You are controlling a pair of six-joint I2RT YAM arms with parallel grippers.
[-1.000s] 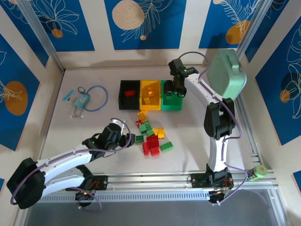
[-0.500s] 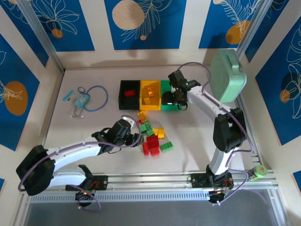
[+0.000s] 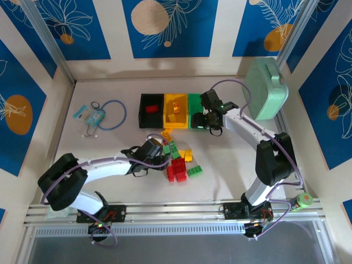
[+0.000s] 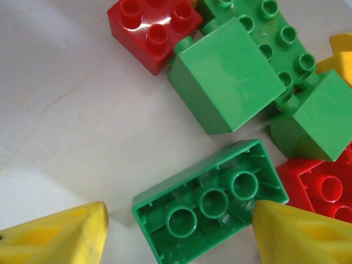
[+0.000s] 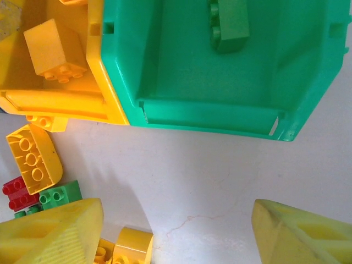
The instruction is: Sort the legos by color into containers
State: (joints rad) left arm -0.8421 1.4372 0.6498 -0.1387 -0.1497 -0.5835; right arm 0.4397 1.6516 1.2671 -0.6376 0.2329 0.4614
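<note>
An upside-down green lego [image 4: 212, 203] lies on the table between the yellow fingertips [image 4: 55, 236] of my left gripper [image 4: 179, 234], which is open. The right tip overlaps the brick's corner and the left tip stands apart from it. More green legos [image 4: 225, 77] and a red one [image 4: 154, 30] lie just beyond. From above, the left gripper [image 3: 157, 149] sits at the left edge of the lego pile [image 3: 180, 162]. My right gripper [image 3: 212, 122] hangs open over bare table in front of the green container [image 5: 181, 66], which holds a green lego [image 5: 228, 25]. The yellow container [image 3: 176, 102] and black container [image 3: 142, 110] stand left of it.
A pale mint case [image 3: 265, 88] stands at the back right, close behind the right arm. A blue cable loop [image 3: 113, 114] and a small packet [image 3: 91, 115] lie at the back left. A curved yellow lego [image 5: 33, 159] lies in front of the yellow container.
My left gripper has swung right, up to the pile, and now straddles the green lego. My right gripper has come back from over the green container to the table in front of it.
</note>
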